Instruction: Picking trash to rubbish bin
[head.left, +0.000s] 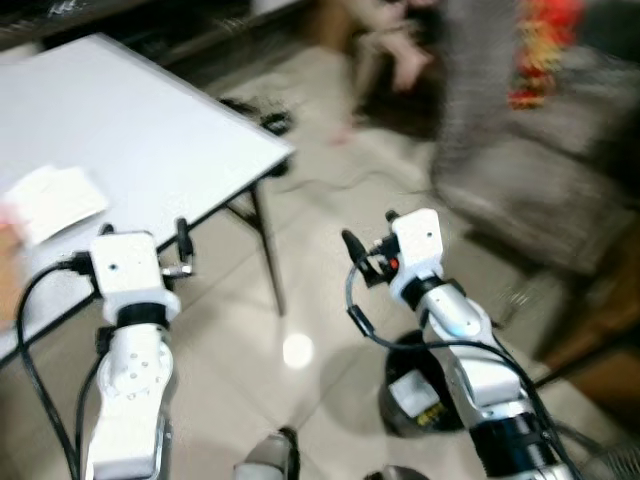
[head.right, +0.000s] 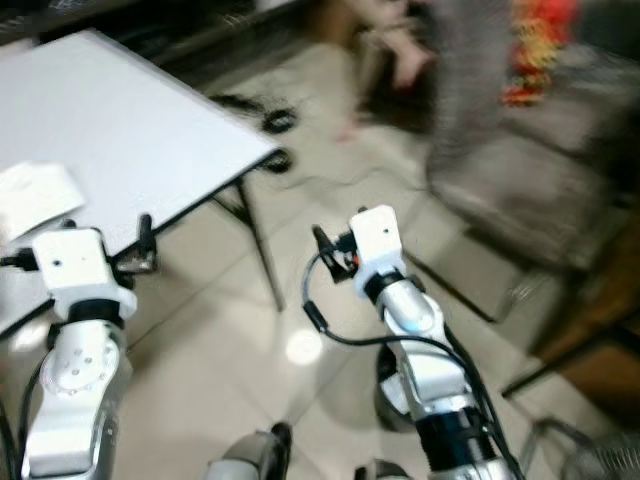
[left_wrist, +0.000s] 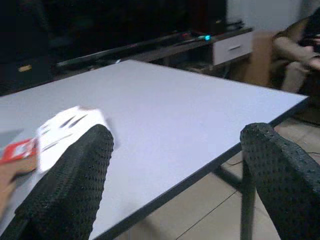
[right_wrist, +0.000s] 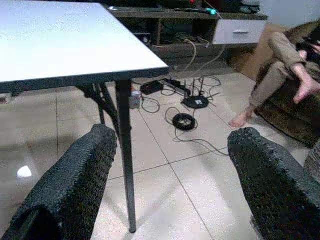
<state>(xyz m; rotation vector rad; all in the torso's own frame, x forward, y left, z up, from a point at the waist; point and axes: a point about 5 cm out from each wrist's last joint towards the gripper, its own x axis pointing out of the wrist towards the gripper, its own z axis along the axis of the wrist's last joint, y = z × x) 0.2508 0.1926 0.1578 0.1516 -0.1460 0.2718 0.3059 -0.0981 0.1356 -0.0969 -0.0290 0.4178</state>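
Paper trash (head.left: 55, 200), which we judge light, thin and crushable, lies on the white table (head.left: 170, 150) at ten o'clock of our wide-open, empty left gripper (left_wrist: 175, 180); right gripper (right_wrist: 170, 185) likewise gapes empty, best pinching an edge.

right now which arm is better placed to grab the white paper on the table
Left. The left end effector is open over the white table edge, facing the flat white paper. The right end effector, open too, faces the floor beyond the table.
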